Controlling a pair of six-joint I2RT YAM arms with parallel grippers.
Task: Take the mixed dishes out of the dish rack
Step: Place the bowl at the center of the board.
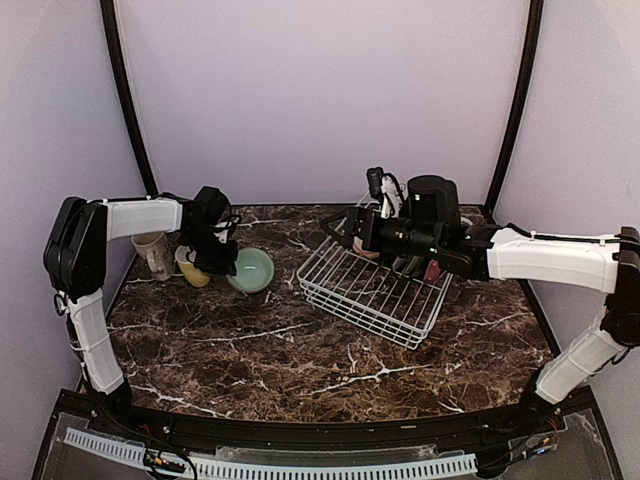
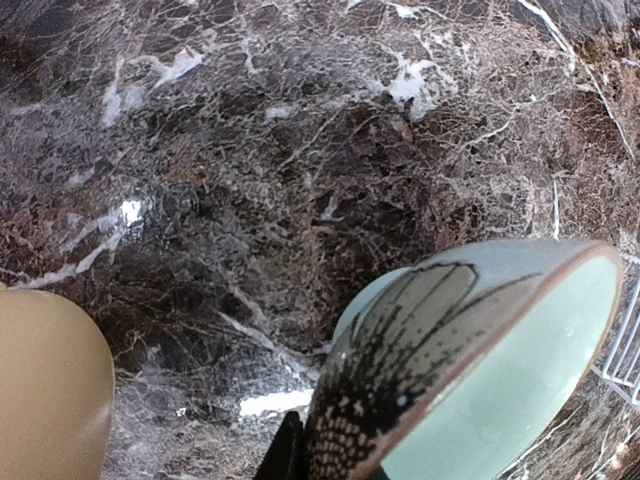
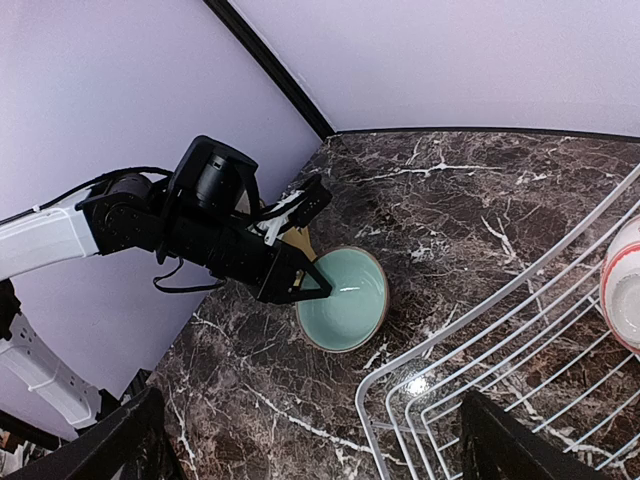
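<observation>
Student: Left hand, as figured. What does it hold?

Operator: My left hand (image 3: pixel 305 287) is closed narrow on the rim of the mint bowl (image 3: pixel 345 298), at the rim's left edge in the right wrist view. The bowl is tilted, its pale green inside turned up and toward the dish rack. Its outside, seen from the left wrist, carries a black pattern. It sits low over the dark marble counter (image 1: pixel 300 370); whether its foot touches, I cannot tell.

Student: And the right hand?

Operator: My right hand (image 1: pixel 332 228) stands wide, its fingers far apart and gripping nothing. It hangs above the far left corner of the dish rack (image 1: pixel 372 300), pointing toward the mint bowl.

Student: Where are the other dishes?

Operator: The white wire rack lies right of centre on the counter, near the mint bowl, with a strip of bare counter between them. A pink-striped bowl (image 3: pixel 622 290) rests inside it. Other pieces lie beneath my right arm, too hidden to name. Outside the rack, a beige mug (image 1: pixel 152 255) and a yellow mug (image 1: pixel 192 268) stand just beside each other at the far left, the yellow one next to the mint bowl.
</observation>
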